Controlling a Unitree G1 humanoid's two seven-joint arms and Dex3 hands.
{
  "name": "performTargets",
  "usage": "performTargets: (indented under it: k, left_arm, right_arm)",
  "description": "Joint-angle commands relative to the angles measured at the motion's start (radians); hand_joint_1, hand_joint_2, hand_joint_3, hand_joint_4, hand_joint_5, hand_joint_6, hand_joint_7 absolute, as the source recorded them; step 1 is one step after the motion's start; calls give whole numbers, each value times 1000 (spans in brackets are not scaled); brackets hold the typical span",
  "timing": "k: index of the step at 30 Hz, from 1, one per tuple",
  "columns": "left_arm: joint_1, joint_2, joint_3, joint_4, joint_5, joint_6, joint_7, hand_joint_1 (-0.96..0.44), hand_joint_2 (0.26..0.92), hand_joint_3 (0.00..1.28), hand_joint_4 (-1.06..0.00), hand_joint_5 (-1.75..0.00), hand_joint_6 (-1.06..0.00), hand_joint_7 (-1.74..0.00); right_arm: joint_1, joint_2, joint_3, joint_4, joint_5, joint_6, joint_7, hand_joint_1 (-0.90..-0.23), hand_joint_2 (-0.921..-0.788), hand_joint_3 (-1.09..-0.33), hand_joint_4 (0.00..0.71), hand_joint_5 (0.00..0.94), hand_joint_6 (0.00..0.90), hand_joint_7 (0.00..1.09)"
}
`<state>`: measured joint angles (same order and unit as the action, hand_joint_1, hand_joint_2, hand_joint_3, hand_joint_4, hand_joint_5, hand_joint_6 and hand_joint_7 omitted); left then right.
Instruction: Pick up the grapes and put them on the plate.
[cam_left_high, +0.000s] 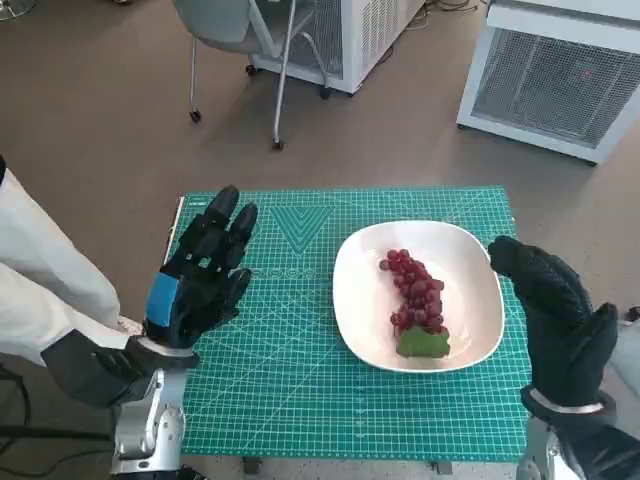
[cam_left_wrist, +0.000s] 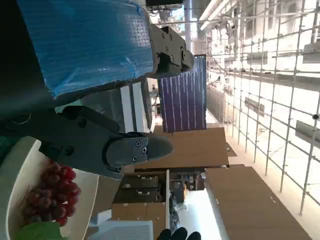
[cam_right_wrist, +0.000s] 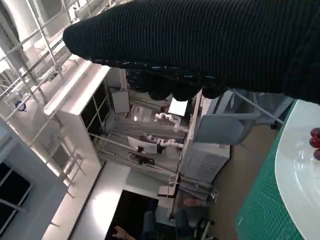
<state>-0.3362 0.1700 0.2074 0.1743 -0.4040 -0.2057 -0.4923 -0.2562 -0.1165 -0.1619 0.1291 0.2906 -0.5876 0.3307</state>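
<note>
Grapes (cam_left_high: 415, 295) lie on the white plate (cam_left_high: 470, 260) atop the green-matted table (cam_left_high: 290, 390), so placement looks finished, and with the left robot hand (cam_left_high: 205, 275) and right robot hand (cam_left_high: 555, 310) both spread and holding nothing, only withdrawal seems needed.

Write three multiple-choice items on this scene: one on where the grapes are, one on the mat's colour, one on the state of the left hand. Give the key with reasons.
1. Where do the grapes lie?
A. On the bare mat
B. On the white plate
C. In the right hand

2. What colour is the cutting mat?
A. Green
B. Red
C. Grey

3. What is the left hand doing?
A. Gripping the grapes
B. Holding the plate
C. Holding nothing, fingers extended over the mat

Key: 1 B, the bunch rests on the plate; 2 A, the gridded mat is green; 3 C, the head view shows it empty, left of the plate.
</note>
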Motion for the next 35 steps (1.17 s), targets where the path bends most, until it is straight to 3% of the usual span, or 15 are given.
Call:
performTargets:
  k: [1, 23, 35]
  left_arm:
    - [18, -6, -3, -20, -19, 13, -7, -501, 921, 438, -158, 0, -251, -10]
    - [33, -16, -1, -34, -25, 20, -21, -489, 921, 433, -151, -1, -260, -18]
    - [32, -25, 8, -29, -51, 12, -28, -416, 921, 357, -162, -5, -244, -14]
  right_arm:
    - [3, -7, 3, 26, -5, -1, 10, -459, -921, -569, 648, 1, 239, 808]
    - [-7, -9, 3, 54, 16, -15, 36, -459, -921, -572, 648, 1, 229, 825]
    - [-15, -8, 0, 74, 26, -23, 43, -458, -921, -573, 651, 2, 226, 829]
